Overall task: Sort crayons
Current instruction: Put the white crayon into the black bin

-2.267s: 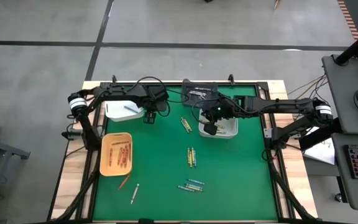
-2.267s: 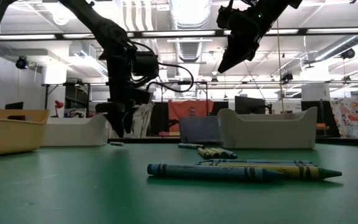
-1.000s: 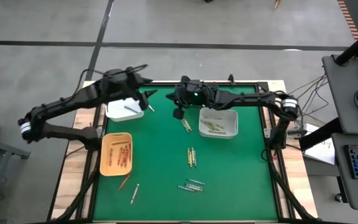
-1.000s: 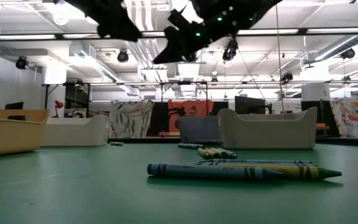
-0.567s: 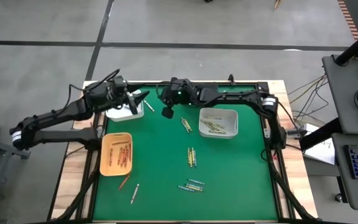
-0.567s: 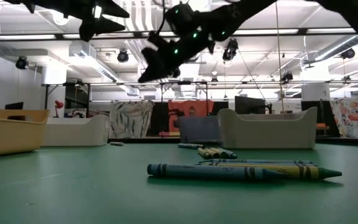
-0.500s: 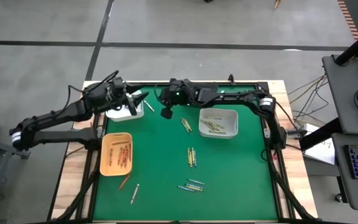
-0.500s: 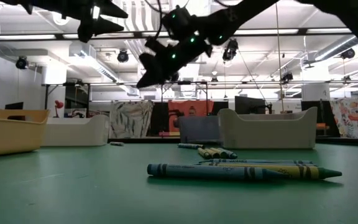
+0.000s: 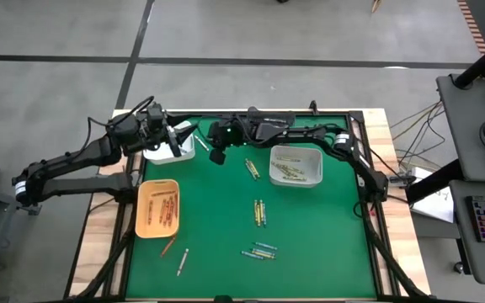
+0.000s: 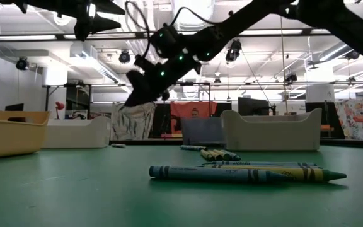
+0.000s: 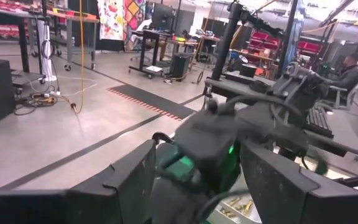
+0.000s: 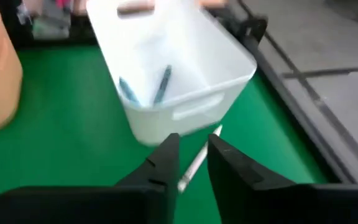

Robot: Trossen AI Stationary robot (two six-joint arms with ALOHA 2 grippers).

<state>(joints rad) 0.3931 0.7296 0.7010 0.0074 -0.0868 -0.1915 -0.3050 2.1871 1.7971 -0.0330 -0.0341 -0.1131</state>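
1. Between the narrowly parted fingers [image 12: 165, 159] of the right gripper [image 12: 192, 153], its wrist view shows a white paper-wrapped crayon [image 12: 197, 163] lying on the mat below, not pinched. Just beyond the fingertips stands a white rounded plastic bin [image 12: 188, 112] holding two blue crayons [image 12: 161, 84]; no other view shows what it holds.
2. Left gripper [image 11: 197, 155]: fingers spread wide, nothing between them. Through the gap its wrist view shows the right arm's dark housing [image 11: 213, 146] with a green light. The high view alone places these fingers over the white bin.
3. Only the low view shows that both grippers hang well above the surface. In its foreground, far from either pair of fingers, lie loose blue-green and yellow crayons [image 10: 244, 173] side by side.
4. Surface: a matte green mat [image 9: 310, 244] in a black frame on a wooden table [image 9: 379, 126]. Well behind the right fingers, beside that arm, is a second white bin [image 9: 315, 172] of yellow crayons; a shallow orange tray [image 9: 144, 210] of red-orange crayons lies well apart from the left fingers.
5. Room: grey concrete floor, ceiling strip lights, desks; a person [image 11: 350, 65] sits at one.
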